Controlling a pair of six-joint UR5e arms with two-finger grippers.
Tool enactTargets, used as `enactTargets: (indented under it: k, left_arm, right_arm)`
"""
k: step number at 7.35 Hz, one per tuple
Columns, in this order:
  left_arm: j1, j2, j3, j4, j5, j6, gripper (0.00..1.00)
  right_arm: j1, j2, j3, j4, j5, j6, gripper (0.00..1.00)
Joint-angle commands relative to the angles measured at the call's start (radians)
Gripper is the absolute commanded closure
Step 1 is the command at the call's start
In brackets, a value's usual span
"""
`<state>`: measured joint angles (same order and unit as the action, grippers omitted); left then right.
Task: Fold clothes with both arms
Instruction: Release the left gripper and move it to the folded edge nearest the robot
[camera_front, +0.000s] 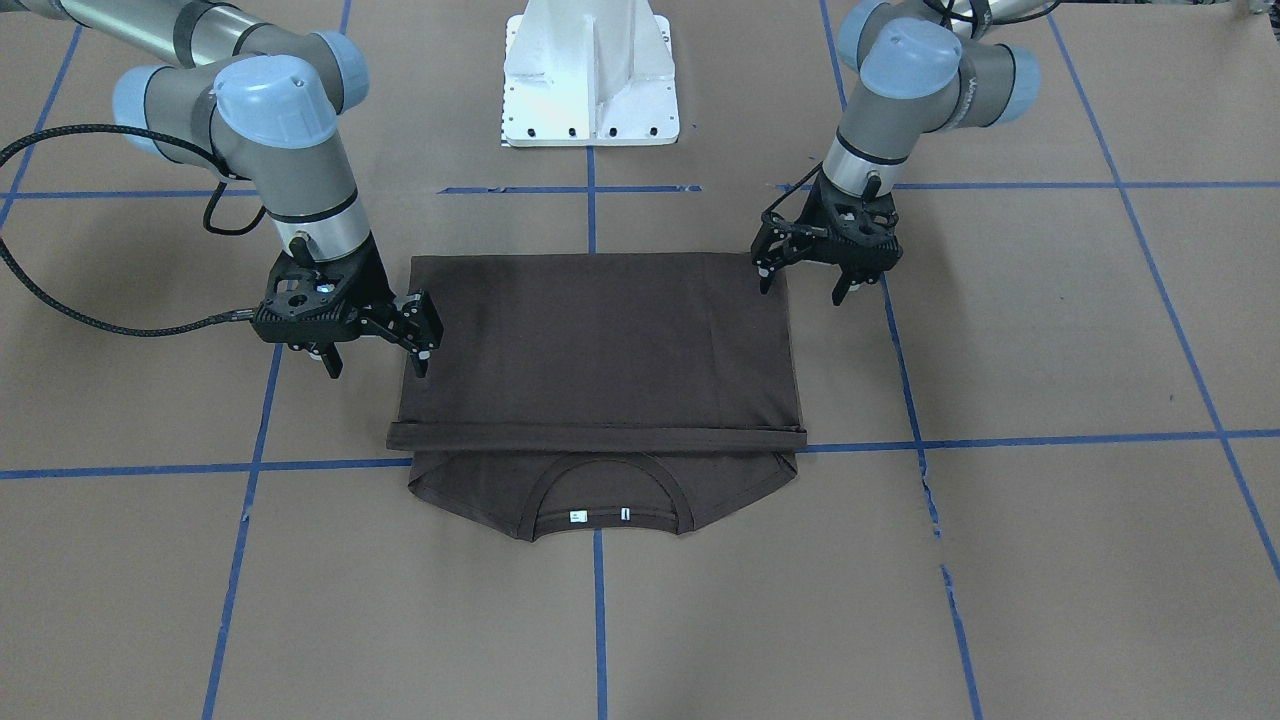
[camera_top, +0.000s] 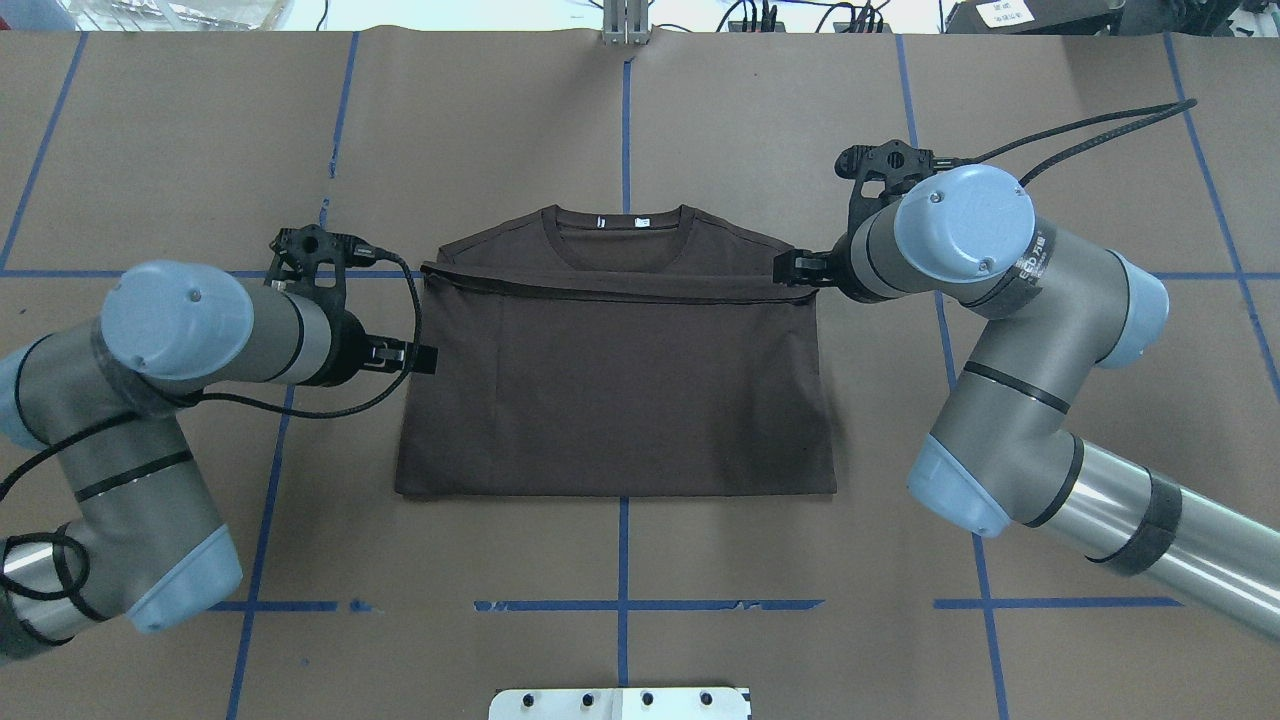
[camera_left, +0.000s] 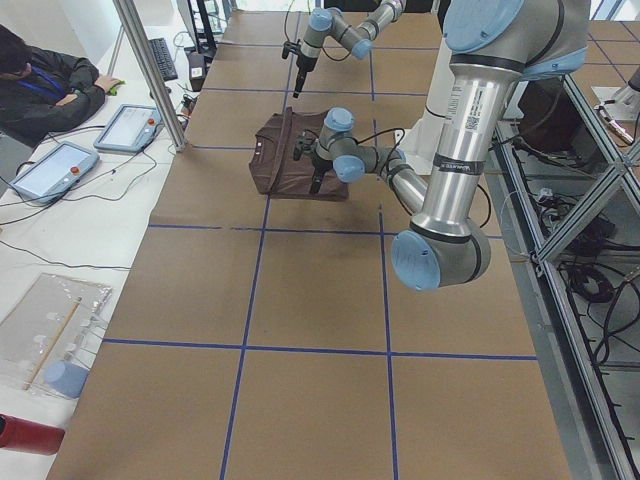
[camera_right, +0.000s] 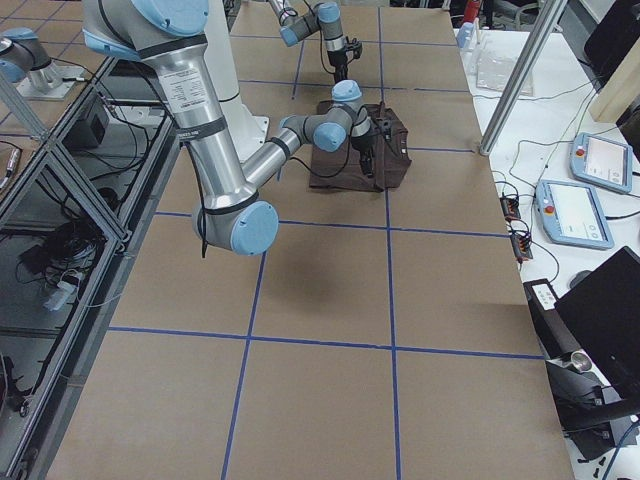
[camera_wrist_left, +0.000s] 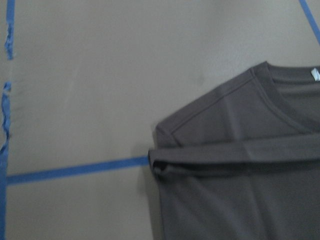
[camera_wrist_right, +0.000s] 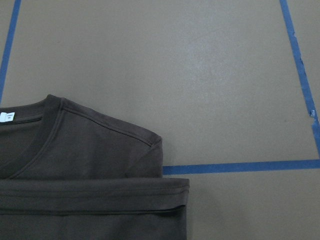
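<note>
T-shirt (camera_front: 600, 340) is plain dark brown all over, ribbed collar (camera_front: 545, 492) the same brown, two small white neck tags (camera_front: 577, 516) inside it. Table (camera_front: 1050, 600) is flat tan-brown paper with a grid of blue tape lines (camera_front: 1050, 438), some ragged at the edges. My left arm (camera_front: 870, 140) and right arm (camera_front: 310, 190) are grey metal with light-blue joint caps (camera_front: 272, 100), black bands and a black braided cable (camera_front: 100, 322); my left gripper (camera_front: 800, 293) and right gripper (camera_front: 378, 370) are black, and the pedestal base (camera_front: 590, 80) is white with black bolt dots.
</note>
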<state>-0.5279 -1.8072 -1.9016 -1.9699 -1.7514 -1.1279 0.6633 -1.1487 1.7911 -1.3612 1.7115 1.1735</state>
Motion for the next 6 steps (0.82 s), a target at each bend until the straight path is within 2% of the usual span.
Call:
enactTargets:
  k: [1, 2, 6]
  left_arm:
    - [0.087, 0.029, -0.02, -0.003, 0.048, -0.131, 0.34]
    - [0.11, 0.029, -0.013, -0.003, 0.055, -0.154, 0.42]
    - [0.137, 0.029, 0.004, -0.001, 0.064, -0.156, 0.43]
  right_arm:
    - [-0.001, -0.003, 0.004, 0.002, 0.002, 0.0, 0.0]
    - [-0.001, -0.003, 0.002, 0.001, 0.002, -0.002, 0.0]
    - [-0.001, -0.003, 0.002, 0.001, 0.0, -0.002, 0.0]
